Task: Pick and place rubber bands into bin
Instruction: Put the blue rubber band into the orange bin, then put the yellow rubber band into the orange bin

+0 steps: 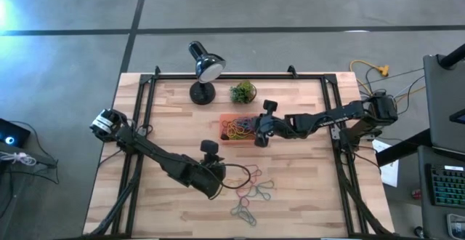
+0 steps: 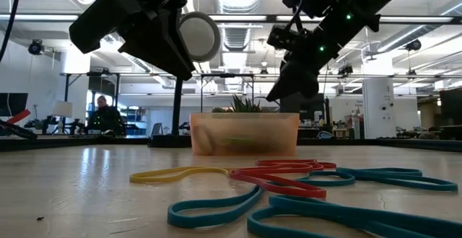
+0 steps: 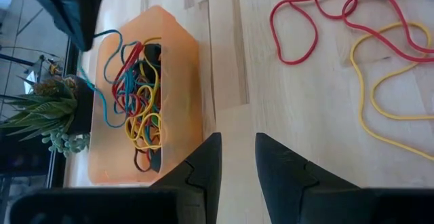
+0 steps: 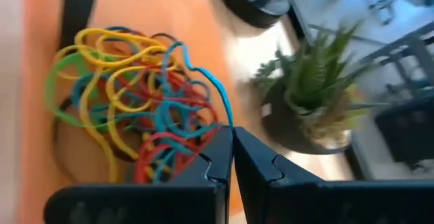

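Observation:
The orange bin (image 1: pixel 224 140) sits at the table's middle far side, holding a tangle of coloured rubber bands (image 3: pixel 139 95). My right gripper (image 1: pixel 257 135) hovers over the bin's right end, shut on a blue band (image 4: pixel 203 75). Several loose bands, red (image 3: pixel 298 27), yellow (image 3: pixel 386 81) and blue (image 2: pixel 289 209), lie flat on the wood (image 1: pixel 254 189) nearer the front. My left gripper (image 3: pixel 237 163) is open with nothing between its fingers. It is above the table between the bin and the loose bands (image 1: pixel 214 176). My right gripper pinches a single strand of the blue band (image 4: pixel 229 123) between its two fingertips, coming slanting down from the table's right side. The band runs from the tips down into the bin, its lower part (image 3: pixel 102 81) among the piled bands.
A black desk lamp (image 1: pixel 203 69) and a small green plant (image 1: pixel 243 91) stand just behind the bin. Black frame rails (image 1: pixel 145 109) run along the table's left, right and far edges. Bare wood lies left of my left arm and along the front.

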{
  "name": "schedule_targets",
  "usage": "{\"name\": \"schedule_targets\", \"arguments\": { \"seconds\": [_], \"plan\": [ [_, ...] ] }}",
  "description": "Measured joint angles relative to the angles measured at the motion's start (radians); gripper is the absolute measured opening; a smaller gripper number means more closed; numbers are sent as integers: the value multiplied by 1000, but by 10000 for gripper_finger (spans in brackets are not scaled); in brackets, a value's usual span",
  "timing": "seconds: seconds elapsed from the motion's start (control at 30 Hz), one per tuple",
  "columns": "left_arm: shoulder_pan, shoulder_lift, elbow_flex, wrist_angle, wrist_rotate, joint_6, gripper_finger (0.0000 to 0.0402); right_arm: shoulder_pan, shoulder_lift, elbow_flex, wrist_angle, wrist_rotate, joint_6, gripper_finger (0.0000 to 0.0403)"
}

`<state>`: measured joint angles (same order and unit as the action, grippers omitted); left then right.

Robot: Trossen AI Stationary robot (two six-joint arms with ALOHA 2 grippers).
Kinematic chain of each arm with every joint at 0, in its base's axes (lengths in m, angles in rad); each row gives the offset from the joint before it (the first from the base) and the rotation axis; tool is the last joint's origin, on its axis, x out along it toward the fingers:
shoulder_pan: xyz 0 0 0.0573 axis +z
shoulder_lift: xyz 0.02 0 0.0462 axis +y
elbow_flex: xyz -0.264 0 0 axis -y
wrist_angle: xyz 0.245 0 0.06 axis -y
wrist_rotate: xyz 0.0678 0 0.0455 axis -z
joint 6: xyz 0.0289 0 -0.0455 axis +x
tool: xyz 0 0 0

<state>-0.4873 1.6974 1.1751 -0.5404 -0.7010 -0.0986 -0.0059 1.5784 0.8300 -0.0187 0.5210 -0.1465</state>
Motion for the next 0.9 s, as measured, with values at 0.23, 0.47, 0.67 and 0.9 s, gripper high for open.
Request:
{"name": "schedule_targets", "arguments": {
  "seconds": [0.23, 0.47, 0.67, 0.9],
  "plan": [
    [1, 0, 2, 9, 0, -1, 75, -11, 0, -4, 3, -165, 52, 9],
    [1, 0, 2, 9, 0, -2, 75, -26, 18, -4, 1, -215, 90, 33],
    [0, 0, 2, 9, 0, -2, 75, -25, 29, -4, 3, -198, 72, 81],
    [1, 0, -1, 40, 141, -27, 75, 23, -16, -4, 6, -172, 7, 110]
  ]
}}
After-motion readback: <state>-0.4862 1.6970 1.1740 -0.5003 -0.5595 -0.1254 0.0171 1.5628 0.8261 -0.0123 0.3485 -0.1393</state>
